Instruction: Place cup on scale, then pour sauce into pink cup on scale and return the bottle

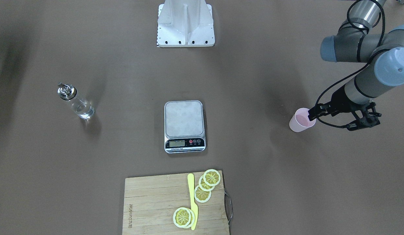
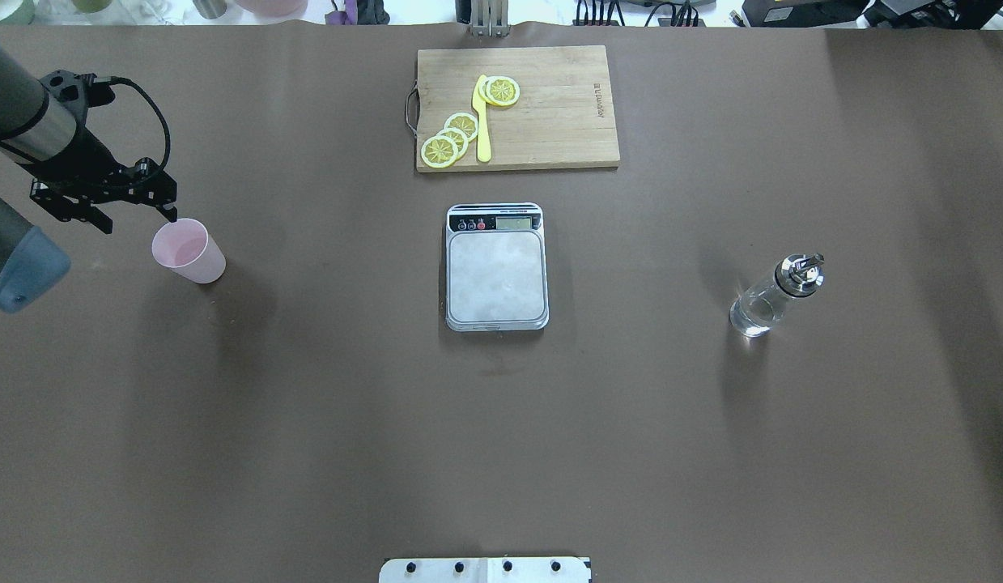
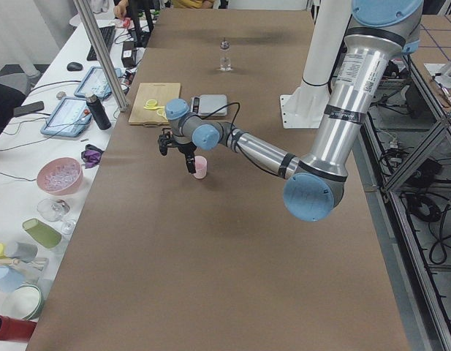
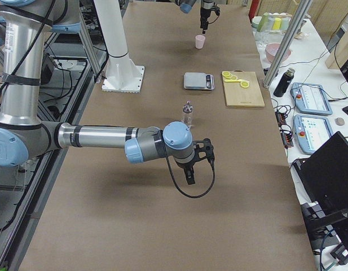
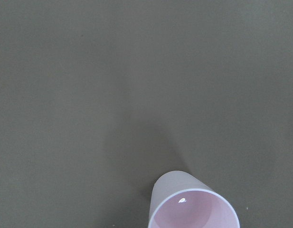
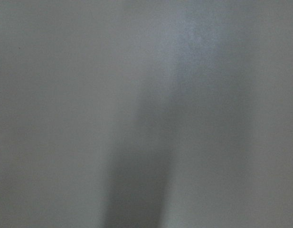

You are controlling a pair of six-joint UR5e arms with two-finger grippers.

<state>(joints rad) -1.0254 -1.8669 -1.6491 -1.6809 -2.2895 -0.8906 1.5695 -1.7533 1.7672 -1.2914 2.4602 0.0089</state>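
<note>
The pink cup [image 2: 189,253] stands upright on the brown table at the robot's far left; it also shows in the front view [image 1: 299,123] and at the bottom of the left wrist view [image 5: 193,209]. My left gripper [image 2: 137,217] hovers just beside and above it, open, with one fingertip [image 1: 311,115] over the cup's rim and the cup outside the jaws. The scale [image 2: 496,275] sits bare at the table's centre. The clear bottle [image 2: 772,295] with a metal spout stands to the right. My right gripper [image 4: 190,169] shows only in the right side view; it hangs empty above the table, and I cannot tell whether it is open or closed.
A wooden cutting board [image 2: 550,105] with lemon slices [image 2: 452,138] and a yellow knife [image 2: 482,121] lies beyond the scale. The robot's base plate [image 1: 185,32] is at the near edge. Operators' desks with cups and tablets run along the far side.
</note>
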